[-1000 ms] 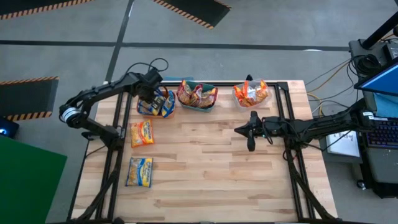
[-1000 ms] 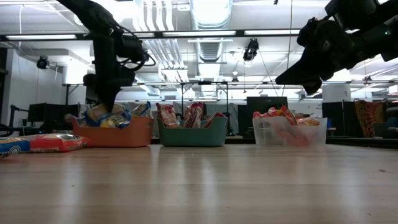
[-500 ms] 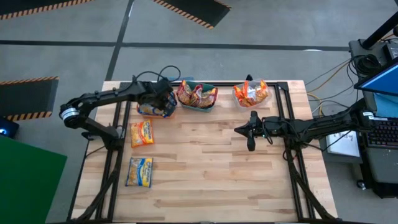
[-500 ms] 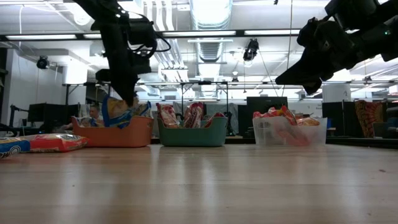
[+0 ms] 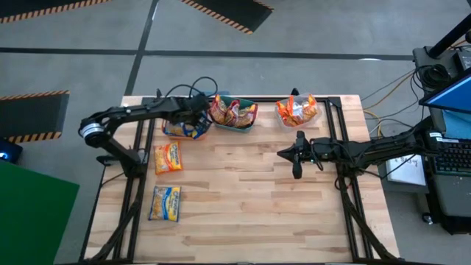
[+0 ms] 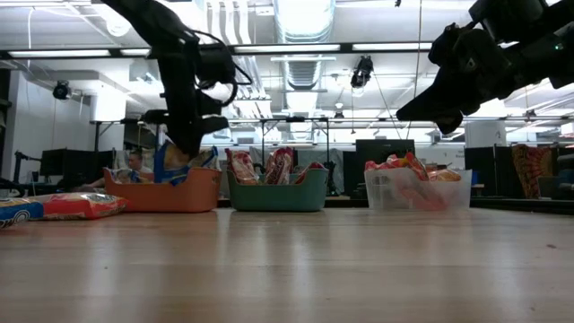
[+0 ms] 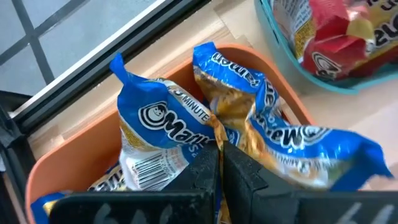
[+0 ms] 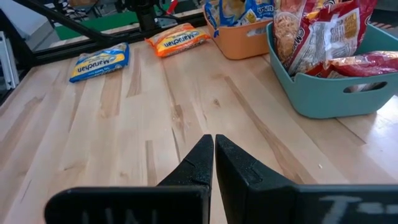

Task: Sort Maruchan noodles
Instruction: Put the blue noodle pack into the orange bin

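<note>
1. The pale wooden plank surface (image 5: 243, 199) carries three bins in a row along its far edge, with a dark arm on each side.
2. The left arm reaches over the far-left corner; its left tool (image 7: 219, 163) sits just above the orange plastic bin (image 5: 174, 131), its fingers pressed together on the crimped edge of a blue-and-yellow glossy ramen packet (image 7: 280, 146) that stands tilted inside that bin.
3. The right arm stretches across the surface near the middle, and its right tool (image 8: 213, 163) hangs above bare wood with its fingers together and nothing between them.
4. The orange bin holds further blue-and-yellow packets (image 7: 155, 137), crowded upright beside the gripped one.
5. The teal plastic bin (image 5: 246, 126) next to it holds maroon-pink packets (image 8: 323, 31) standing on end.
6. The clear plastic bin (image 6: 417, 193) at the far right holds orange-red packets (image 5: 296, 109).
7. Two loose packets lie flat on the surface near its left edge: an orange-and-yellow packet (image 5: 168, 157) closer to the bins, and a blue-edged yellow packet (image 5: 165, 203) below it in the high view, apart from each other.
</note>
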### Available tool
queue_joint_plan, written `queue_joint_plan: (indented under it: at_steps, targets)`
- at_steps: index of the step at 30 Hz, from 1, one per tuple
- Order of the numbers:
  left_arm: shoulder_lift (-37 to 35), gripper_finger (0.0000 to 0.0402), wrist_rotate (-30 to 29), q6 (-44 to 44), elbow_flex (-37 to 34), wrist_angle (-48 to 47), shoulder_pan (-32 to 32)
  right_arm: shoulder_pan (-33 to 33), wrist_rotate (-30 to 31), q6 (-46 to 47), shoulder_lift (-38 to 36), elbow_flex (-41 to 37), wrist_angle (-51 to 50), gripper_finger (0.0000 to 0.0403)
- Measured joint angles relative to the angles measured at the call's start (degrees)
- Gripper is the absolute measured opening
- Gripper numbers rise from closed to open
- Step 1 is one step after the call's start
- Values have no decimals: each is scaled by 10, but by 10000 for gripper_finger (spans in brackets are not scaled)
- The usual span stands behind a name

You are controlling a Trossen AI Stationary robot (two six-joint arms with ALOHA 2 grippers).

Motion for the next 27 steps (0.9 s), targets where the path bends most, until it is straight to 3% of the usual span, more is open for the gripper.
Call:
queue_joint_plan:
  at_steps: [7,15,19,27]
  targets:
    - [29,0,0,2,0,13,0,0,-1,0,0,0,0,9]
    - [-6,0,-5,35,45,-27,-1,0,-1,-3,0,0,1,9]
    - [-19,0,-60,45,49,-31,-1,0,0,-4,0,0,2,9]
    - [-19,0,-149,-40,-14,-41,-2,0,0,-4,0,0,1,9]
